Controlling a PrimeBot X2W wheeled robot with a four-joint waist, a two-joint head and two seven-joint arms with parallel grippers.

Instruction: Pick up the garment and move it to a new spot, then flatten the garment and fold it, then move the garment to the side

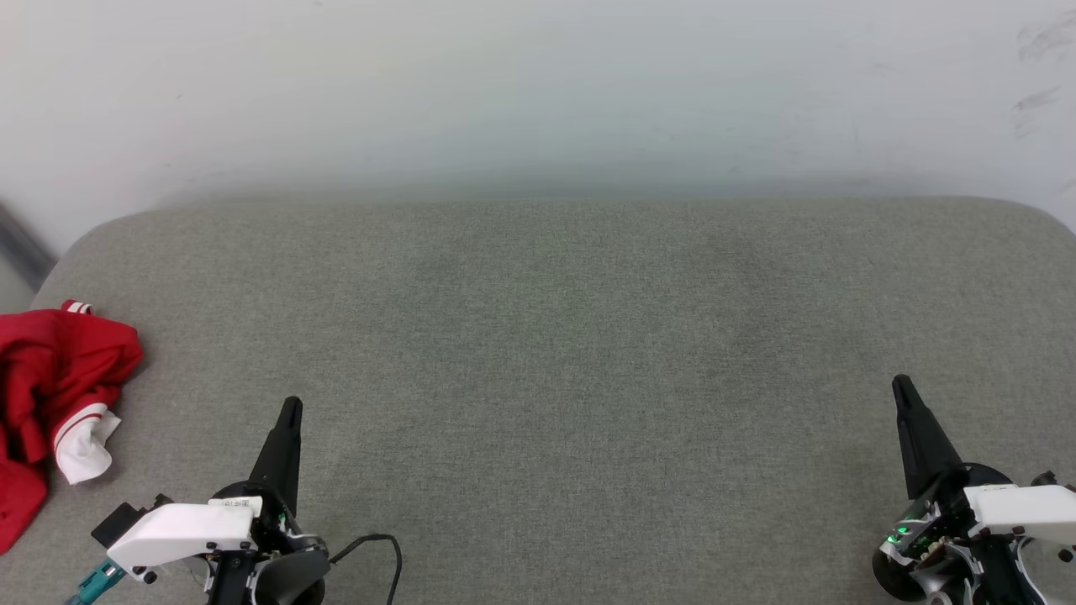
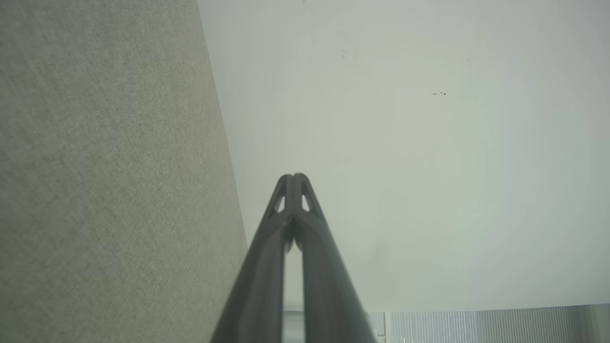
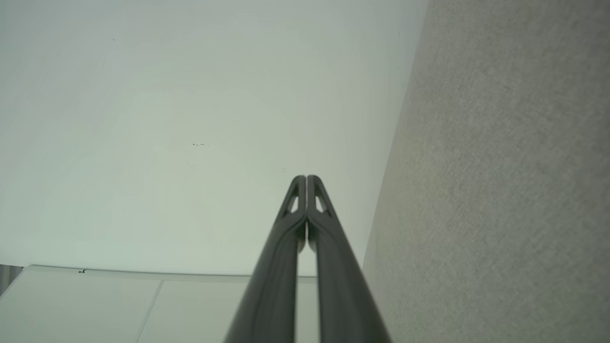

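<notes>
As I look along my left end effector through its wrist camera, its two dark fingers lie pressed together from the tips down, with nothing between them. Grey fabric runs along one side of that view and a pale wall fills the other. From the head camera I see the left end effector over the near-left part of the tabletop, pointing toward the far edge. A thin black cable loops just beside its white wrist housing.

My right end effector is closed as well, its fingers meeting at the tips and holding nothing. In the head camera the right end effector stands over the near-right part of the tabletop, also pointing toward the far edge, and a small green light glows on its wrist.

Further out, the red shirt lies crumpled in a heap at the tabletop's left edge, nearer the near-left corner, partly cut off by the side of the picture. A white sleeve with red striped trim sticks out on the side facing the left end effector, clear of it. The right end effector is well apart from the shirt, across the tabletop. The tabletop is covered in grey woven fabric with rounded far corners, and the wall rises behind its far edge.
</notes>
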